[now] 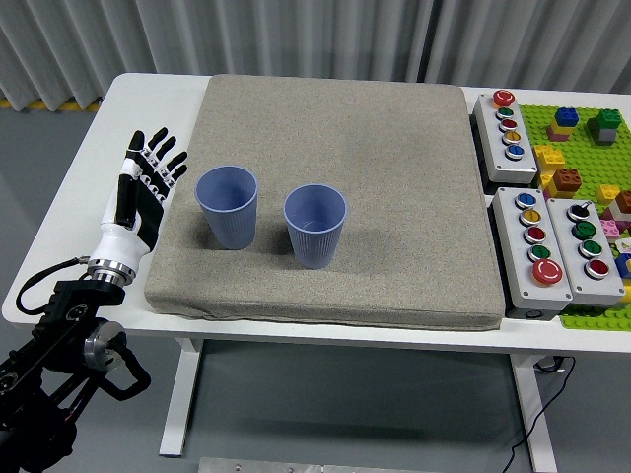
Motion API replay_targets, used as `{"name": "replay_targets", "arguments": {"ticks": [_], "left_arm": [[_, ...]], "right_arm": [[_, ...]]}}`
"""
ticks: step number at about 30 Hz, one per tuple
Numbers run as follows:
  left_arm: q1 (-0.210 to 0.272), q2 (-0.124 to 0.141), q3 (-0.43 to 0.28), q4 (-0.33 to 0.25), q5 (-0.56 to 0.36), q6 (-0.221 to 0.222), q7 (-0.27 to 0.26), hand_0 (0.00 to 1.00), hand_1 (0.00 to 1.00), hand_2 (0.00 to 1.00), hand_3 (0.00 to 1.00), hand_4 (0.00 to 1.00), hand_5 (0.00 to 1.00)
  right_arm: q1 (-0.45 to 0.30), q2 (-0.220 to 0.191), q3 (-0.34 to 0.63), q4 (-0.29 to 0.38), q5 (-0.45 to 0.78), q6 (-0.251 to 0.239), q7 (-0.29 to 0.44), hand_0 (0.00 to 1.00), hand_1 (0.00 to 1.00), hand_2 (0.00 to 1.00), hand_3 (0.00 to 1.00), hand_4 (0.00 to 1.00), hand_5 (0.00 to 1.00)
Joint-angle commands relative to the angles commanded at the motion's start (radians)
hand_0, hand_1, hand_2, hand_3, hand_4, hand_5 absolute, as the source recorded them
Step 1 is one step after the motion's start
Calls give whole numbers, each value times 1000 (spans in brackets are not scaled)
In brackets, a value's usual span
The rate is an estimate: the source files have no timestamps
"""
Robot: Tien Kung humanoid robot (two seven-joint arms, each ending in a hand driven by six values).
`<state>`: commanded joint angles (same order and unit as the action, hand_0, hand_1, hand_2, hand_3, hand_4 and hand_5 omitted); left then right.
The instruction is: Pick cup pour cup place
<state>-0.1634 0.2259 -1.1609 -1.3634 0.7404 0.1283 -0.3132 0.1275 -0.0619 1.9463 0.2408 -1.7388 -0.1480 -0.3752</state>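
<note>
Grey curtains hang behind your white surface (118,108), and a big grey mat (394,197) lies on it. Look at your left hand (143,192) first: its fingers (163,158) are spread wide and straight, holding nothing, and they sit just beside the mat's left edge. Your right hand is not in the picture. Close to those fingers stands the left cup (228,205), and the right cup (315,225) stands just beside it, not touching. Both blue cups stand straight up, mouths open to the ceiling, long side going up and down. Be careful: the cups are thin and light, so I think a sideways bump from stiff fingers could tip the left cup or push it into the other. A hard squeeze could squash it. I cannot tell if anything is inside.
</note>
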Motion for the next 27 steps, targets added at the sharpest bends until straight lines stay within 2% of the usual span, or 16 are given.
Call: {"name": "replay_targets", "arguments": {"ticks": [27], "left_arm": [[-12, 2, -5, -8, 9, 12, 4, 895, 882, 957, 924, 773, 998]], "right_arm": [[7, -3, -2, -1, 5, -1, 1, 640, 600, 507, 579, 2, 2]]}}
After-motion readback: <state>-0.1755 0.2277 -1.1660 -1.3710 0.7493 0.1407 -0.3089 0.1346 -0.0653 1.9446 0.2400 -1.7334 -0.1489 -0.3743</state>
